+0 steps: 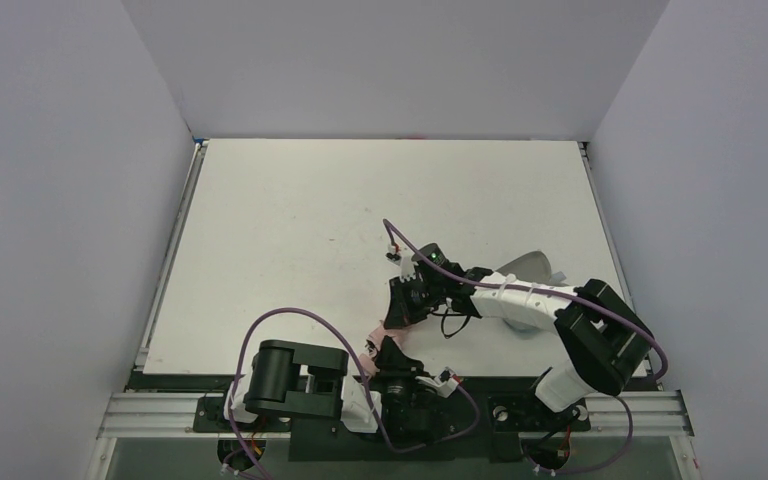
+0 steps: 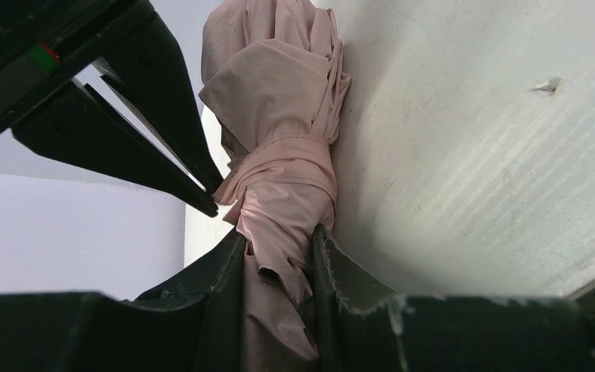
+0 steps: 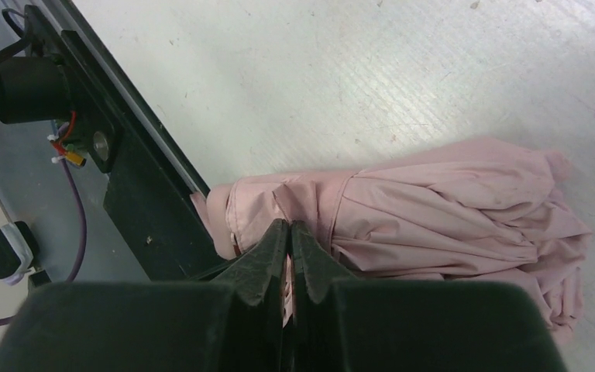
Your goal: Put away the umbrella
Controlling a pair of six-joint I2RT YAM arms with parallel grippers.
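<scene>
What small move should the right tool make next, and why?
Probably the right tool should tug its pinched fabric tighter around the umbrella: the left tool clamps one end, and the canopy past the band looks loose and bunched.

The umbrella (image 3: 449, 209) is matt, creased cloth; the table (image 3: 318, 77) looks scuffed, perhaps laminate.

umbrella (image 3: 449, 209): one
grippers: two, left gripper (image 2: 279, 232) and right gripper (image 3: 289, 226)
arms: two, left arm (image 1: 295, 380) and right arm (image 1: 600, 340)
surface (image 1: 360, 200): one
pale case (image 1: 538, 262): one
</scene>
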